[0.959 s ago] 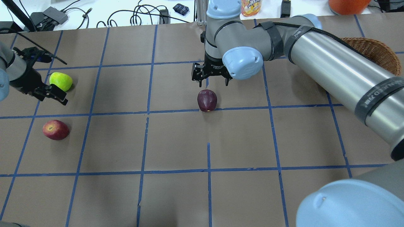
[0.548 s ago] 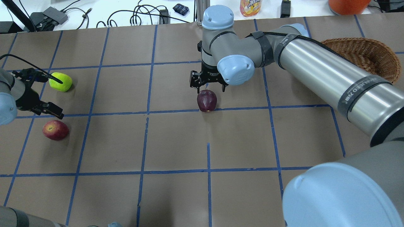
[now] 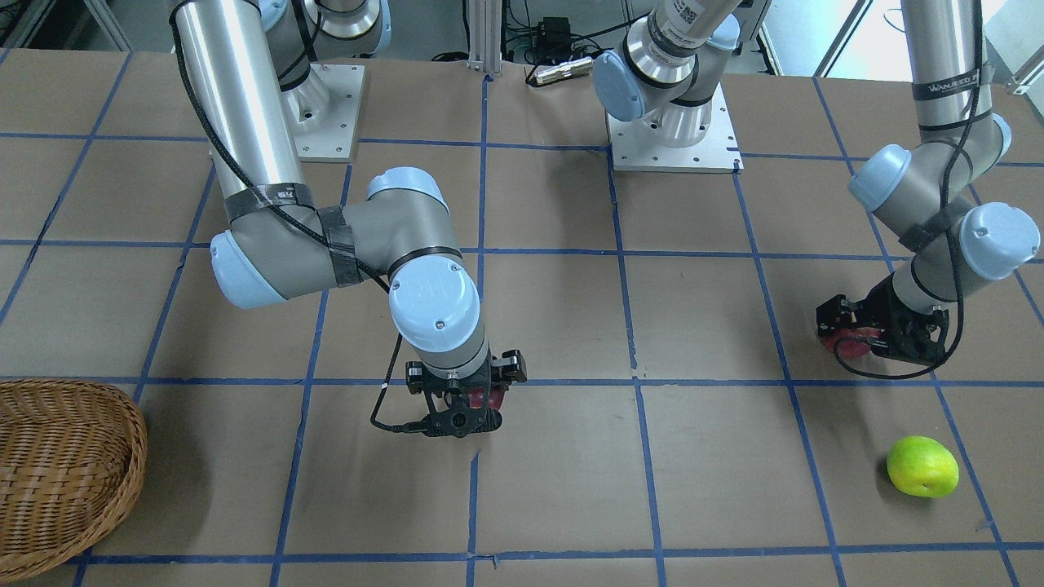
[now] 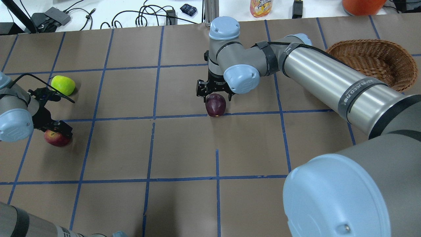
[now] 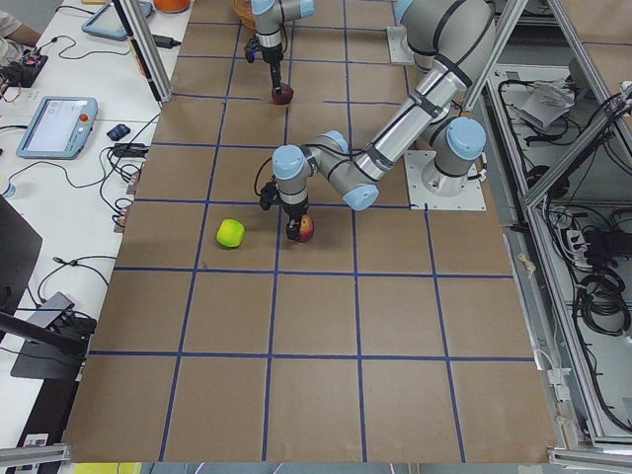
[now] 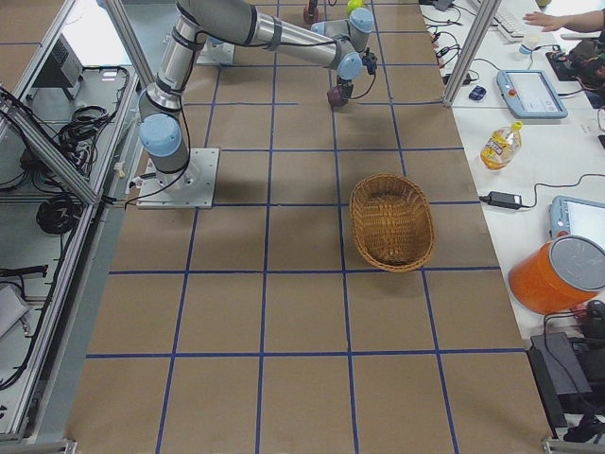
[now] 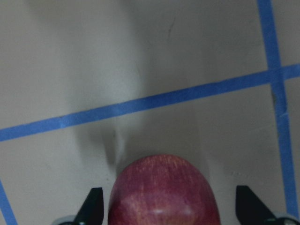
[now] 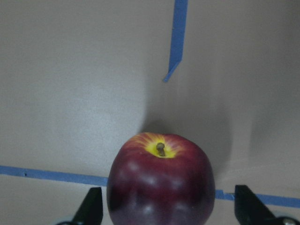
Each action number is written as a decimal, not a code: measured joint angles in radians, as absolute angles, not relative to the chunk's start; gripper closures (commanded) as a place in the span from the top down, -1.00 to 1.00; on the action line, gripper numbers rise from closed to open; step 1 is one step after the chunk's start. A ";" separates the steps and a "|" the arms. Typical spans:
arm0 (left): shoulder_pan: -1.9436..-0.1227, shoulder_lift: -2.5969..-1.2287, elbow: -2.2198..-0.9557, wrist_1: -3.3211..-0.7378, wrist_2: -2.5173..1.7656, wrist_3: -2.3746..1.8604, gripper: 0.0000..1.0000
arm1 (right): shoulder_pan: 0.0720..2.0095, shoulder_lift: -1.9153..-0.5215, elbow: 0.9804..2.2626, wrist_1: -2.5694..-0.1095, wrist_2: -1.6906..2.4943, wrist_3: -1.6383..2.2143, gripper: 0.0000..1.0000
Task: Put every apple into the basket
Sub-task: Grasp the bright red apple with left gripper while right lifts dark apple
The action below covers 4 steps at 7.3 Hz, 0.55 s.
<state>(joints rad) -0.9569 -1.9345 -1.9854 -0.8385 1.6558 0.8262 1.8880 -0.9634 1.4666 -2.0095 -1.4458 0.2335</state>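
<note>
Right arm extends forward, wrist vertical; right gripper [image 4: 216, 97] spread wide astride the maroon apple [image 4: 215, 106] mid-table. Left gripper [image 4: 58, 130] points down, also wide, straddling the red apple [image 4: 56, 139] (green apple [image 4: 63, 85] lies near); basket [image 4: 396, 64] sits far right.

The right gripper [image 4: 215, 96] hangs directly over the dark maroon apple [image 4: 216, 107]. The left gripper [image 4: 58, 129] partly covers the red apple [image 4: 56, 140], with the green apple [image 4: 63, 85] just beyond it.
</note>
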 measured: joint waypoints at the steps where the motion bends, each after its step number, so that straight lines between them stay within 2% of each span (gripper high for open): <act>1: -0.960 -1.939 -1.984 -0.835 1.656 0.825 -0.73 | 1.888 -0.958 1.473 -2.012 -1.443 0.231 0.99; 2: -0.966 -1.932 -1.981 -0.835 1.656 0.820 -0.76 | 1.888 -0.952 1.480 -2.015 -1.441 0.231 0.23; 3: -0.985 -1.913 -1.976 -0.839 1.652 0.811 -0.77 | 1.888 -0.949 1.483 -2.021 -1.438 0.229 -0.79; 4: -1.032 -1.885 -1.973 -0.849 1.643 0.782 -0.77 | 1.888 -0.948 1.483 -2.026 -1.429 0.213 -1.00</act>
